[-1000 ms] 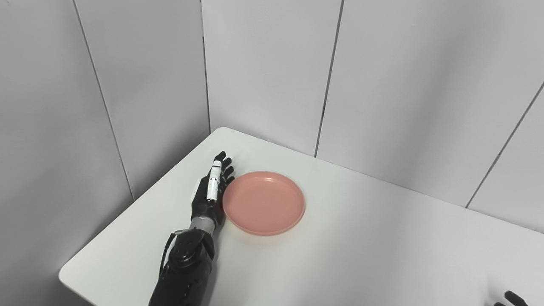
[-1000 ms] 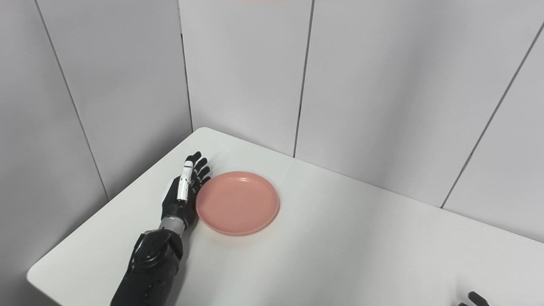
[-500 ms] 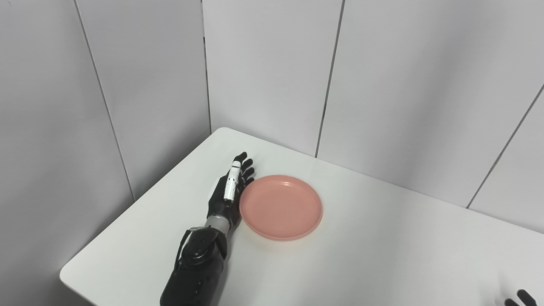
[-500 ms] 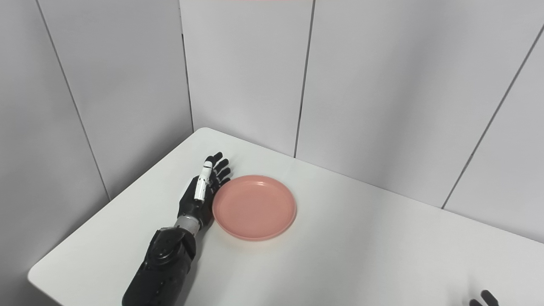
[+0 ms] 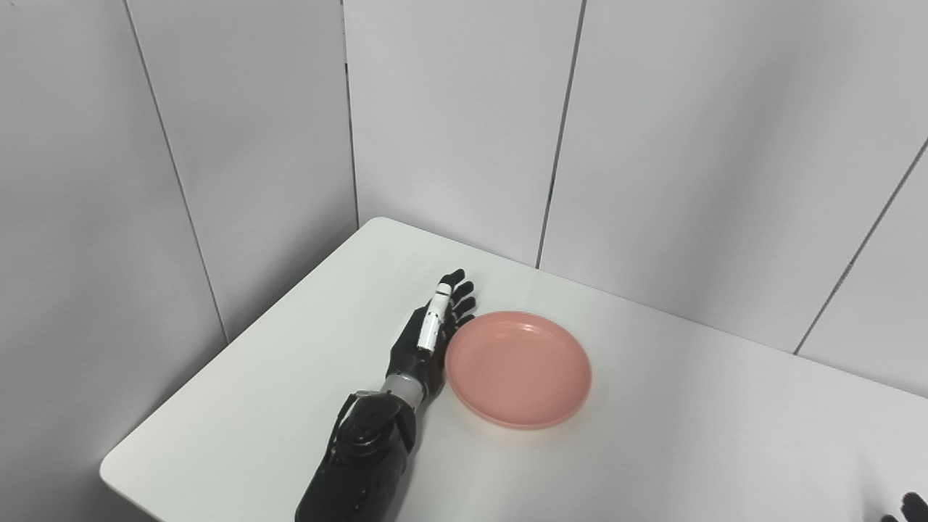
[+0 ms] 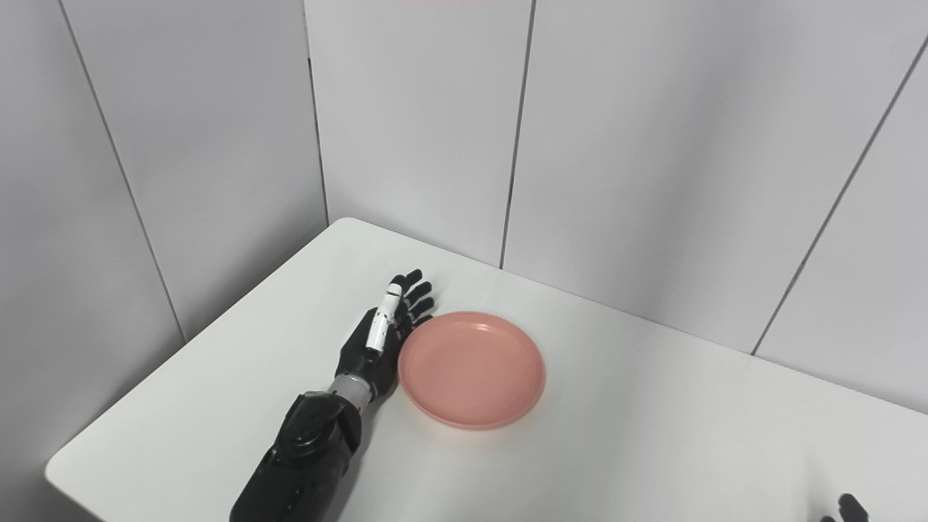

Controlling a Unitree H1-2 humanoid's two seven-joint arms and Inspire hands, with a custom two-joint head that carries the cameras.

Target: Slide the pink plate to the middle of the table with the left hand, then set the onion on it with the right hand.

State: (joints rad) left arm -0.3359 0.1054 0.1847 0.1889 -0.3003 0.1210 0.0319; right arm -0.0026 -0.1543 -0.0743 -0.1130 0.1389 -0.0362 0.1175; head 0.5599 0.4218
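The empty pink plate [image 5: 519,367] lies flat on the white table [image 5: 689,435]. My left hand [image 5: 430,335] stands on edge with its fingers stretched out, open, its palm side pressed against the plate's left rim. Only some black fingertips of my right hand [image 5: 902,506] show at the bottom right corner, so I cannot tell whether it is open or shut. No onion shows in either view.
Grey wall panels [image 5: 449,123] close off the table at the back and on the left. The table's left edge [image 5: 239,341] runs diagonally behind my left arm, with the near left corner [image 5: 109,471] close to the bottom.
My left hand has pushed the pink plate to the right and slightly nearer, the arm following. The right fingertips have slipped further out of the frame.
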